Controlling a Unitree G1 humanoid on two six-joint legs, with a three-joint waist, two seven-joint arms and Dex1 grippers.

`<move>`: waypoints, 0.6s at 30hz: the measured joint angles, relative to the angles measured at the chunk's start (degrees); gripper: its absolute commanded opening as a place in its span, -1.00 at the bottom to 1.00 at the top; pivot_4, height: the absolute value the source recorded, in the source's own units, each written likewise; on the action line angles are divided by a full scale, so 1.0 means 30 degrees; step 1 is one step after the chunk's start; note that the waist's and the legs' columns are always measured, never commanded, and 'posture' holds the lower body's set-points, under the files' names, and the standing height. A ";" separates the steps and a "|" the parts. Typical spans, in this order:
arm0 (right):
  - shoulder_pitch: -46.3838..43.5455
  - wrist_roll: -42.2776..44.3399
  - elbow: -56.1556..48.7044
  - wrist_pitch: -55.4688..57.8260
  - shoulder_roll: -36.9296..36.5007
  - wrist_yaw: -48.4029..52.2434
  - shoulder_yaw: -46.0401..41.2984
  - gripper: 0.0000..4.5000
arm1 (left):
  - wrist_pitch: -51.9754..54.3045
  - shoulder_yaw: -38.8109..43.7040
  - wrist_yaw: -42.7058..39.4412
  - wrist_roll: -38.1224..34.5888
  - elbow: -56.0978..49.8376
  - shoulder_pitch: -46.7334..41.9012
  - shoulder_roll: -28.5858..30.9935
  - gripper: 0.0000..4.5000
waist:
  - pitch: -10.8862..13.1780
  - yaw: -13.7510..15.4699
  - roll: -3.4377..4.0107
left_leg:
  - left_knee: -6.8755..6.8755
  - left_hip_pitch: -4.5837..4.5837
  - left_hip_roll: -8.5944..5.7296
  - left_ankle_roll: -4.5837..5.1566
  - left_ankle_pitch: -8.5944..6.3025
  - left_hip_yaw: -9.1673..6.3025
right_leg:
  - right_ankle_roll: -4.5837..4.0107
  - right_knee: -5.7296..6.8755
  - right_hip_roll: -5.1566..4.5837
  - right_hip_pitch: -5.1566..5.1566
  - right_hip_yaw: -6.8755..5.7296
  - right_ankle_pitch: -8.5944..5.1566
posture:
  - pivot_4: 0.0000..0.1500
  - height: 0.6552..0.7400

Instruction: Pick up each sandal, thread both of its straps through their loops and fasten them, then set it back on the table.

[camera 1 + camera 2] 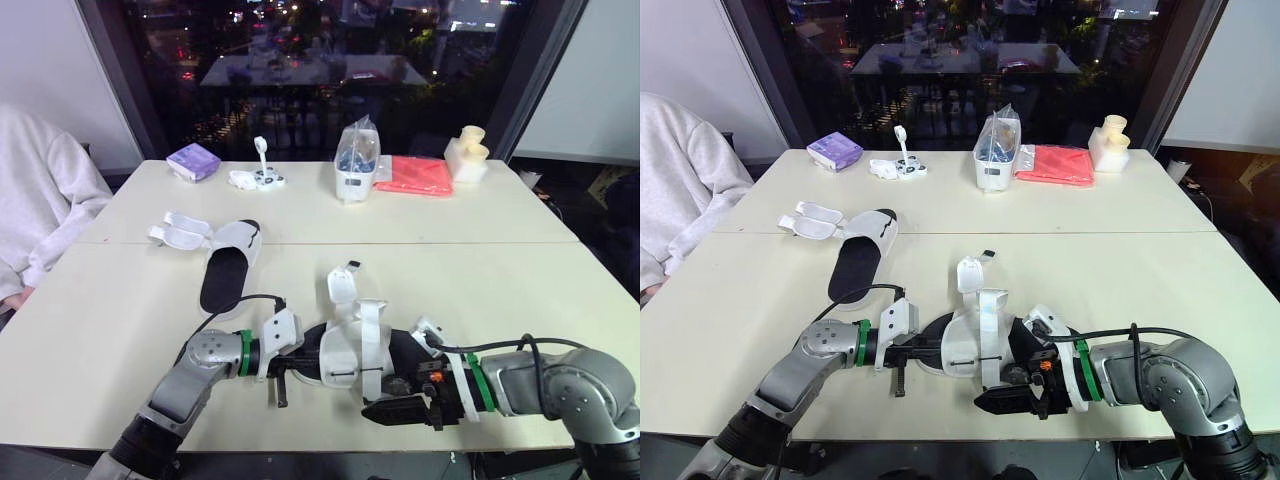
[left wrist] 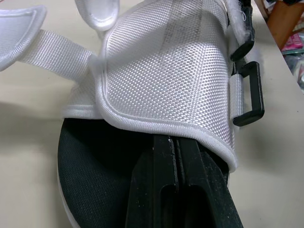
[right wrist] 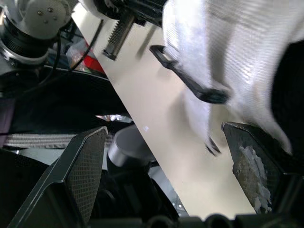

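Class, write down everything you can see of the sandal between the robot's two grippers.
The near sandal has a black insole and a white woven upper with stitched edging. Its straps stand loose, unthreaded; a black plastic loop hangs at one side. It lies on the cream table. The left gripper pinches the upper's hem, jaws shut; the right gripper sits open beside it.

I see both forearms lying low and pointing in toward each other, the left arm (image 1: 195, 365) bent at the elbow and the right arm (image 1: 560, 385) folded inward. My left gripper (image 2: 173, 142) has its 2 fingers pressed together, tips hidden, possibly pinching something. My right gripper (image 3: 165, 128) holds its 2 fingers spread wide
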 measured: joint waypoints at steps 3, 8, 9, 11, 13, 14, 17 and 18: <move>0.0048 0.0283 -0.0042 0.0108 0.0716 -0.0564 0.0076 0.87 | 0.0005 -0.0006 0.0001 0.0000 0.0000 0.0000 -0.0023 -1.00 | 0.0000 0.0001 0.0000 | 0.0000 -0.0001 0.0000 0.0000 0.0000 0.0000 | 0.0000 0.0000 0.0001 -0.0001 0.0000 0.0000 | 1.00 1.00; 0.0033 0.0575 -0.0043 0.0323 0.1157 -0.1273 0.0139 0.29 | 0.0014 -0.0022 0.0005 -0.0001 -0.0001 0.0000 -0.0045 -1.00 | 0.0000 -0.0001 -0.0001 | -0.0001 -0.0001 0.0000 0.0000 0.0000 0.0001 | 0.0000 -0.0001 0.0002 -0.0001 0.0000 0.0000 | 1.00 1.00; 0.0032 0.0590 -0.0043 0.0324 0.1208 -0.1412 0.0182 0.07 | 0.0026 -0.0022 0.0011 -0.0001 -0.0003 0.0000 -0.0046 -1.00 | 0.0000 0.0000 0.0000 | -0.0001 -0.0001 0.0000 0.0001 0.0000 0.0000 | 0.0000 -0.0001 0.0003 -0.0001 0.0000 0.0000 | 1.00 1.00; 0.0033 0.0603 -0.0043 0.0324 0.1200 -0.1550 0.0312 -0.40 | 0.0061 -0.0023 0.0024 -0.0002 -0.0007 0.0000 -0.0046 -1.00 | 0.0000 -0.0002 0.0000 | -0.0001 -0.0001 0.0000 0.0001 0.0000 0.0001 | 0.0000 -0.0001 0.0003 0.0000 0.0000 0.0000 | 1.00 1.00; 0.0064 0.0629 -0.0043 0.0330 0.1078 -0.1556 0.0444 -0.86 | 0.0090 -0.0027 0.0045 -0.0001 -0.0042 0.0010 -0.0049 -1.00 | 0.0000 0.0000 0.0000 | -0.0001 -0.0003 0.0000 0.0001 0.0000 0.0000 | 0.0000 -0.0001 0.0003 -0.0001 0.0000 0.0000 | 1.00 1.00; 0.0078 0.0631 -0.0043 0.0333 0.0964 -0.1556 0.0490 -0.99 | 0.0100 -0.0027 0.0057 -0.0001 -0.0045 0.0023 -0.0050 -1.00 | 0.0000 0.0002 0.0000 | -0.0001 -0.0003 0.0000 0.0001 -0.0001 0.0001 | 0.0000 -0.0001 0.0004 0.0000 0.0000 0.0000 | 1.00 1.00; 0.0171 0.0726 -0.0043 0.0344 0.0550 -0.1397 0.0561 -0.99 | 0.0117 -0.0074 0.0095 0.0001 -0.0173 0.0103 -0.0064 -1.00 | 0.0000 0.0005 0.0000 | 0.0000 -0.0003 -0.0001 0.0002 -0.0001 0.0001 | 0.0001 -0.0002 0.0005 -0.0001 0.0000 0.0000 | 1.00 1.00; 0.0217 0.0855 -0.0044 0.0380 0.0121 -0.1233 0.0651 -0.99 | 0.0117 -0.0103 0.0095 -0.0001 -0.0233 0.0121 -0.0072 -1.00 | 0.0000 0.0022 0.0000 | 0.0000 -0.0005 -0.0003 0.0003 -0.0001 0.0001 | 0.0001 -0.0005 0.0005 -0.0001 -0.0001 0.0000 | 1.00 1.00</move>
